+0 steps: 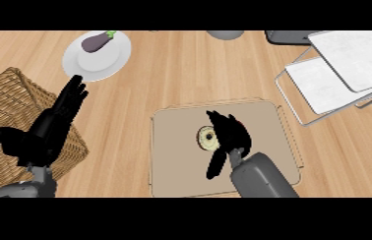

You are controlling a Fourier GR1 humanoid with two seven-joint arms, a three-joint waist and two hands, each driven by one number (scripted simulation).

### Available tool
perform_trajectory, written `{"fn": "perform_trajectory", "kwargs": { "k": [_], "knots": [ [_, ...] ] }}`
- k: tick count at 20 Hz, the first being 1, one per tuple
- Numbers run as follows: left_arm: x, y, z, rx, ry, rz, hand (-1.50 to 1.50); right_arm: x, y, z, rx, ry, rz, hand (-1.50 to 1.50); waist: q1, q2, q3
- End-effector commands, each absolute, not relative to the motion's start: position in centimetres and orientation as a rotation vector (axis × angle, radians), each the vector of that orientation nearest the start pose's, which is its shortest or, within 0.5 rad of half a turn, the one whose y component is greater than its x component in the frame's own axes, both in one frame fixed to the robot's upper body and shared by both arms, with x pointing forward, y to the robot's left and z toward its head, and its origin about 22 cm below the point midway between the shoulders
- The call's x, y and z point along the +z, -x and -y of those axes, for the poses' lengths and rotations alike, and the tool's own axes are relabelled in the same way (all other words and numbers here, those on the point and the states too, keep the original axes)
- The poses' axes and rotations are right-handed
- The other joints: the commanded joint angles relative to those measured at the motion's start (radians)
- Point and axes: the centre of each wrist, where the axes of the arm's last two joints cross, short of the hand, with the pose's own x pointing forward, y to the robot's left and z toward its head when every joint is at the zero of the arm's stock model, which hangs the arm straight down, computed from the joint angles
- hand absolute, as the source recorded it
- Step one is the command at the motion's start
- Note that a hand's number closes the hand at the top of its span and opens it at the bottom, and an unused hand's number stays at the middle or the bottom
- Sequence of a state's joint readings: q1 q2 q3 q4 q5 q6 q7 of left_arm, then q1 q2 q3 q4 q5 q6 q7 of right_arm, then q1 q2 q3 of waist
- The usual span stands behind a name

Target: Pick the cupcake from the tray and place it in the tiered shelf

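Cupcake, a small round pale-yellow cake with a darker centre, lies near the middle of the flat tan rectangular tray with rounded corners; seen from above it shows as a near-circular disc, so it has no clear long axis in this view, and whether it stands upright or lies tipped cannot be told. The right black hand on its grey forearm reaches in from the lower edge and covers the cupcake's right side, its fingers spread up and around the cake and the thumb pointing down toward the tray's near edge; whether the fingers actually pinch the cake cannot be told, as the hand hides the contact. The left black hand rests at the left with straight, relaxed fingers pointing up, over the brown woven wicker basket and just below the round white plate. A purple eggplant with a green stem lies on that plate, stem toward the upper right. The white tiered shelf, flat panels in a thin metal wire frame, stands at the upper right, well apart from the tray. All sit on the light wood-grain desk.
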State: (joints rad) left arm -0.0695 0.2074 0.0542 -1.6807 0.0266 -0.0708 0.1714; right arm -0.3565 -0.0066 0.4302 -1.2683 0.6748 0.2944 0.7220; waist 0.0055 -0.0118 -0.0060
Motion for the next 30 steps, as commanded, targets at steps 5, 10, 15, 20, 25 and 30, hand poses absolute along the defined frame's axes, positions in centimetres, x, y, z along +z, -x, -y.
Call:
{"fn": "perform_trajectory", "kwargs": {
  "k": [5, 10, 15, 20, 25, 30],
  "knots": [
    [6.4, -26.5, -27.6, -0.178, -0.127, 1.577, 0.0, -4.7, -26.2, 10.7, 1.106, 0.424, 0.796, -1.5, -0.004, 0.013, 0.006],
    [6.2, -25.8, -28.2, -0.186, -0.117, 1.587, 0.0, -4.4, -28.9, 12.4, 1.093, 0.559, 0.883, 1.5, 0.0, 0.014, 0.006],
    [7.0, -26.4, -27.9, -0.173, -0.129, 1.558, 0.0, -4.4, -28.0, 10.7, 1.112, 0.672, 0.979, 1.5, -0.002, 0.012, 0.006],
    [7.7, -25.9, -28.3, -0.183, -0.134, 1.574, 0.0, -3.8, -28.1, 13.5, 1.069, 0.773, 1.106, 1.5, -0.004, 0.011, 0.006],
    [6.9, -24.7, -29.0, -0.174, -0.14, 1.578, 0.0, 0.0, -22.5, 15.5, 1.11, 0.807, 1.218, 1.5, -0.021, 0.004, 0.005],
    [5.7, -24.7, -29.3, -0.151, -0.172, 1.549, 0.0, 2.6, -16.0, 20.1, 1.098, 0.752, 1.39, 1.5, -0.051, 0.002, 0.005]
  ]
}}
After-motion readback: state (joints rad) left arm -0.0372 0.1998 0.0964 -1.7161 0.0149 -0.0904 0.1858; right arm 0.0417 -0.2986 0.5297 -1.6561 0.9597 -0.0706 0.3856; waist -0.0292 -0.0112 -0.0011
